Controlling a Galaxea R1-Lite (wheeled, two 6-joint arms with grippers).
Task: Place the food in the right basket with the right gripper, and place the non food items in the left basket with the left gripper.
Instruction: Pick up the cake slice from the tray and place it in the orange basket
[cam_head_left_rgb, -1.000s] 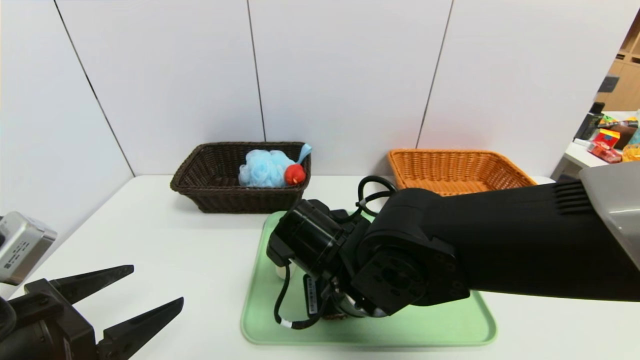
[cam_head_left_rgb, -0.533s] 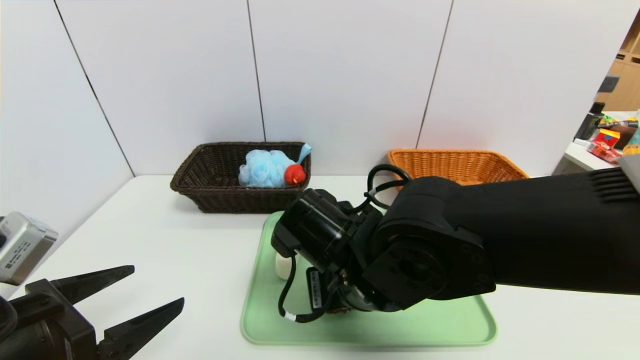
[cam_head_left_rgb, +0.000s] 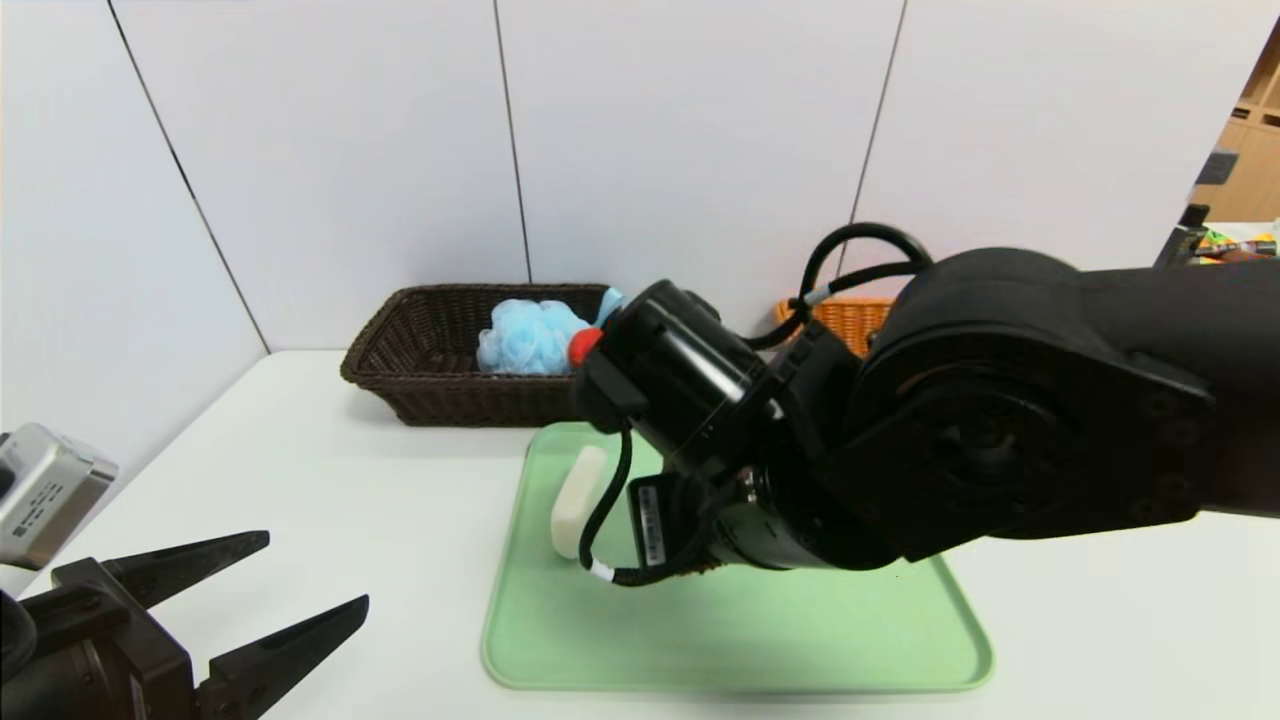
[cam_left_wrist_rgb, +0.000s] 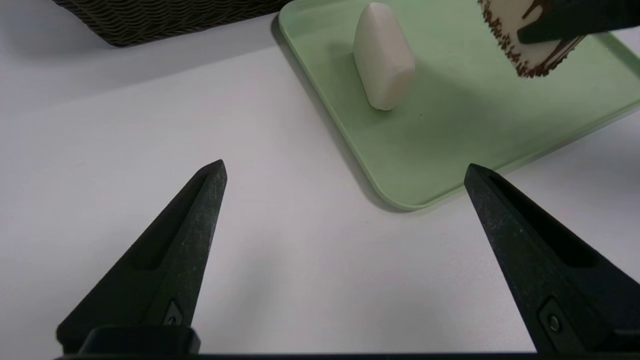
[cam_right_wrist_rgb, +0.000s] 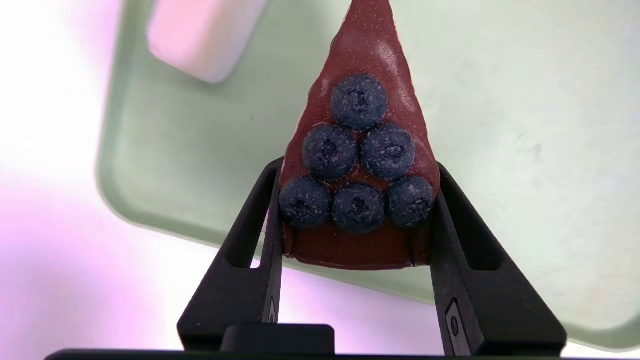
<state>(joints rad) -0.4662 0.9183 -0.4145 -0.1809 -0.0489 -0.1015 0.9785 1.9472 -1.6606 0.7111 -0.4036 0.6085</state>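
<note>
Clamping the cake (cam_right_wrist_rgb: 357, 170) at its wide end, the right gripper (cam_right_wrist_rgb: 356, 210) has its two black wedge fingers pressed on the slice's sides, holding it clear above the tray (cam_right_wrist_rgb: 500, 150). Cake: triangular, glossy brown glaze, six matte blueberries in a pyramid on top; the left wrist view adds the white side with dark drips (cam_left_wrist_rgb: 525, 45), which the right wrist view does not show. In the head view the cake is hidden behind the right arm's bulky black wrist.

Tray: smooth pale green, rounded corners, raised lip (cam_head_left_rgb: 740, 685). Soap (cam_head_left_rgb: 578, 500), a white rounded matte bar, lies on the tray at about 9 o'clock from the cake, apart from it.

Left gripper (cam_head_left_rgb: 235, 595) hangs over the table at about 9 o'clock from the tray, pointed black fingers spread wide, nothing between them; the left wrist view shows bare table under them and the tray corner beyond.

Left basket (cam_head_left_rgb: 420, 385): dark brown woven wicker, flared sides, at 11 o'clock from the tray, against the wall. Inside at its right end, the puff (cam_head_left_rgb: 530, 335), fluffy light-blue mesh, with the red duck (cam_head_left_rgb: 582, 345) touching it, partly hidden by the arm. Right basket (cam_head_left_rgb: 850, 318): orange wicker, at 1 o'clock, only a strip of rim seen behind the arm.

Table (cam_head_left_rgb: 330, 470): plain white, smooth. White panelled wall behind, dark seams. Shelf clutter at far right edge, unclear.
</note>
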